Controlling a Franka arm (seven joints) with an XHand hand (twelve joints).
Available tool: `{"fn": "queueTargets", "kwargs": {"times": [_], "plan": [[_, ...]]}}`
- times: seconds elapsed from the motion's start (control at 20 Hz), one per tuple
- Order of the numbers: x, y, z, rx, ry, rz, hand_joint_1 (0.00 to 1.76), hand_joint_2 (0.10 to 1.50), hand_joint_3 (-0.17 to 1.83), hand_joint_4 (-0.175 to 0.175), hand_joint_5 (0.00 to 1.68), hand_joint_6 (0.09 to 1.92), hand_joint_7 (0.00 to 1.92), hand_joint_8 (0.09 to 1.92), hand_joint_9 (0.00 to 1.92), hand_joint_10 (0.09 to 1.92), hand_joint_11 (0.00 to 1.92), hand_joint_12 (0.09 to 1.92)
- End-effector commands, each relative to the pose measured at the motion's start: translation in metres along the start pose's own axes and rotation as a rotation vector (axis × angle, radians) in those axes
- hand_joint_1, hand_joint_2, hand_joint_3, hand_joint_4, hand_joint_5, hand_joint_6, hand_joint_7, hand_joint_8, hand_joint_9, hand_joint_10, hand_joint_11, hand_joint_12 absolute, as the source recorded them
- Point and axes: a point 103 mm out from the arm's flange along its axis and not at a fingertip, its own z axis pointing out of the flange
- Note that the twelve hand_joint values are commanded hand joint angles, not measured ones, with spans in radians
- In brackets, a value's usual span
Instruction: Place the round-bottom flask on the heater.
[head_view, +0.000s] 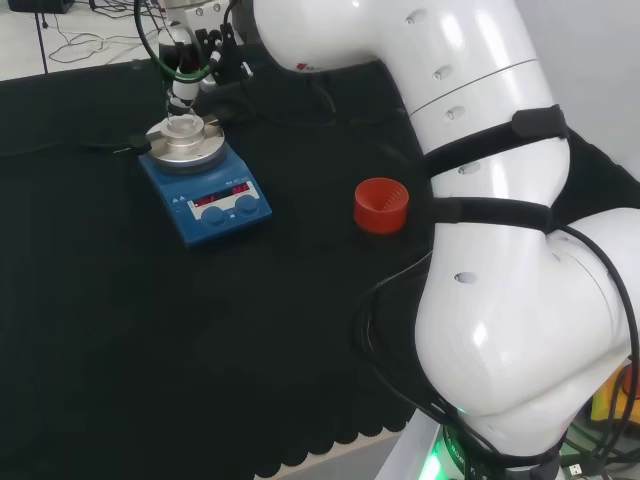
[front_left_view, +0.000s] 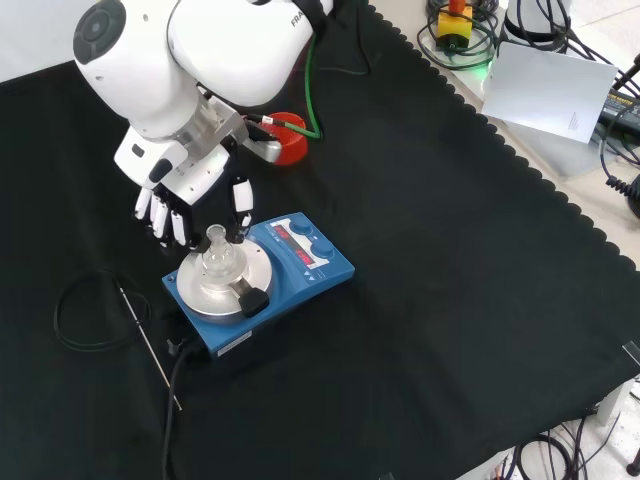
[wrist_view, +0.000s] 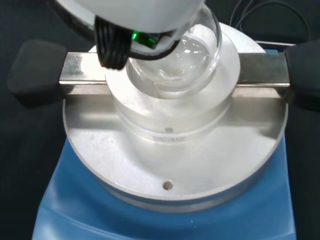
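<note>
The clear round-bottom flask (front_left_view: 219, 262) stands upright in the well of the metal block on the blue heater (front_left_view: 305, 268). My hand (front_left_view: 186, 186) hangs just above it, open, fingers straight and pointing down on either side of the flask's neck, with small gaps. In the head view the flask (head_view: 185, 127) sits on the heater (head_view: 218, 207) at the far left, under the hand (head_view: 182, 82). The wrist view has the flask's bulb (wrist_view: 187, 57) seated in the metal block (wrist_view: 175, 150), below a blurred white part of the hand (wrist_view: 140, 10).
A red ribbed stand (head_view: 381, 205) sits bare on the cloth to the heater's right in the head view. A thin metal rod (front_left_view: 150, 345) and a black cable loop (front_left_view: 85, 312) lie left of the heater in the front view.
</note>
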Motion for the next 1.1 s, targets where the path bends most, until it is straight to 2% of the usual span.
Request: {"fn": "queueTargets", "kwargs": {"times": [0.05, 0.1, 0.2, 0.25, 0.35, 0.7, 0.8, 0.95, 1.1], "plan": [[-0.021, -0.006, 0.007, 0.014, 0.043, -0.028, 1.11, 0.69, 0.70, 0.119, 1.14, 0.92, 0.64, 0.71, 0.78, 0.57, 0.48, 1.31], [-0.020, -0.007, 0.009, 0.023, 0.025, -0.022, 1.09, 0.74, 0.61, 0.144, 1.13, 0.90, 0.61, 0.72, 0.77, 0.58, 0.46, 1.32], [-0.020, -0.008, 0.009, 0.026, 0.023, -0.022, 1.02, 0.68, 0.61, 0.015, 0.96, 0.88, 0.52, 0.75, 0.72, 0.60, 0.42, 1.33], [-0.019, -0.009, 0.008, 0.023, 0.032, -0.027, 1.00, 0.65, 0.64, -0.023, 0.89, 0.88, 0.49, 0.76, 0.70, 0.62, 0.41, 1.33], [-0.017, -0.011, 0.005, 0.011, 0.059, -0.034, 0.98, 0.61, 0.68, -0.055, 0.80, 0.88, 0.45, 0.77, 0.67, 0.63, 0.40, 1.34], [-0.013, -0.022, -0.002, -0.062, 0.105, -0.050, 0.95, 0.58, 0.68, -0.067, 0.63, 0.86, 0.39, 0.77, 0.63, 0.65, 0.37, 1.34], [-0.013, -0.026, -0.004, -0.076, 0.104, -0.054, 0.93, 0.58, 0.66, -0.070, 0.54, 0.83, 0.35, 0.77, 0.59, 0.67, 0.34, 1.36], [-0.016, -0.036, -0.009, -0.081, 0.098, -0.046, 0.90, 0.58, 0.64, -0.071, 0.39, 0.74, 0.28, 0.78, 0.52, 0.70, 0.27, 1.38], [-0.018, -0.048, -0.014, -0.091, 0.087, -0.026, 0.89, 0.58, 0.62, -0.070, 0.36, 0.69, 0.26, 0.78, 0.50, 0.71, 0.25, 1.38]]}}
